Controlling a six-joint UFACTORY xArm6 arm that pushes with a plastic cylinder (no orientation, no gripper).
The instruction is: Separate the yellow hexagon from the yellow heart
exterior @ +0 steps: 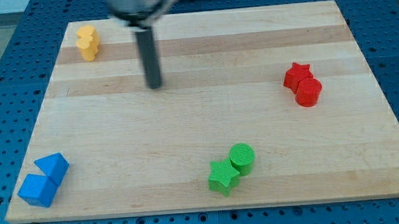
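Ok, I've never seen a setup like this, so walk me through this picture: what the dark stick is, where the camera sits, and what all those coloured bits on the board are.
There is one picture, looking down at an angle on a wooden board; where the camera is mounted is not on record. The dark stick is the end of a robot arm. It has no pincer and holds nothing; it only pushes things by sliding my tip along the board.

The coloured bits are small blocks, lying in pairs that touch. At the view's top left are two yellow blocks, too blurred to tell the heart from the hexagon. At the right sit a red star and a red cylinder. At the bottom are a green star and a green cylinder. At the bottom left are two blue blocks.

My tip stands right of the yellow pair, touching no block.
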